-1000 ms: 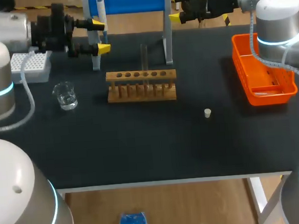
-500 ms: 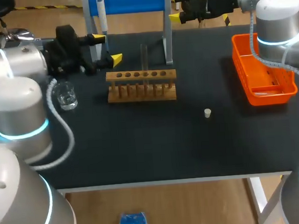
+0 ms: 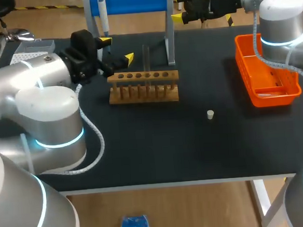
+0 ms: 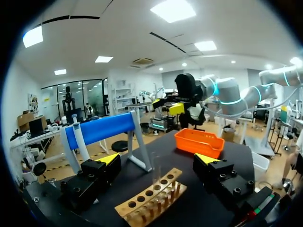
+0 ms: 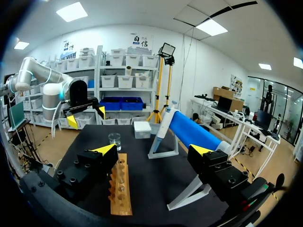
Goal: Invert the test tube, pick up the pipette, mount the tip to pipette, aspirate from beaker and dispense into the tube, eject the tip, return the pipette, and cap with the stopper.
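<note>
You are at the very start, as I judge it; your left gripper (image 3: 117, 50) is spread and empty, just beside the test tube (image 3: 146, 55), and in the left wrist view the tube sits ahead of the gap between the fingers, untouched; your right gripper (image 3: 179, 6) is spread and empty too, at the far edge near the blue stand (image 3: 133, 1). The tube stands upright in the wooden rack (image 3: 143, 88); I cannot tell which end is up, so treat the inverting as not done. The pipette (image 3: 101, 10) hangs on the stand; the stopper (image 3: 210, 114) lies alone on the table (image 3: 143, 145), well apart from the rack; every later step is left. Counted: one tube, one rack, one pipette, one stopper, one tip box (image 5: 142, 129), one orange basket (image 3: 266, 77), and one beaker (image 5: 114, 141), hidden behind your left arm in the head view.
</note>
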Robot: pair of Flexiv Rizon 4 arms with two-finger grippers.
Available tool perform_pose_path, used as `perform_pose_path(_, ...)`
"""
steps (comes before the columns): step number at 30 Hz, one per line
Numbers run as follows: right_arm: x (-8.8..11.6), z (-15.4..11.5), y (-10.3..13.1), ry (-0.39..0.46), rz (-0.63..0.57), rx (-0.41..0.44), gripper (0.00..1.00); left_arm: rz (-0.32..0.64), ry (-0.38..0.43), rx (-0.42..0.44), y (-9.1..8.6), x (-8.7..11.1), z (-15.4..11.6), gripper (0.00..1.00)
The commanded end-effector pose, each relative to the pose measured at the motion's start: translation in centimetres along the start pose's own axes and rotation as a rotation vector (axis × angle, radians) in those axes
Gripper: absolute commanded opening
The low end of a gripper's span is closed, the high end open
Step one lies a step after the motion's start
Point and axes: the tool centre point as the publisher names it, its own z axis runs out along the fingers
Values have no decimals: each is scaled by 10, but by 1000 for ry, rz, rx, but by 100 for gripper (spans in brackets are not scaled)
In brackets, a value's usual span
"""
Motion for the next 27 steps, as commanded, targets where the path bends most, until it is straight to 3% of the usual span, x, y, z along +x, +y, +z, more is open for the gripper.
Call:
perform_pose_path(1, 0, 0, 1, 0, 0, 2, 100, -3, -15, -9, 2, 4, 7, 100)
perform_pose_path(27, 0, 0, 1, 0, 0, 2, 100, -37, 14, -31, 21, 17, 11, 100)
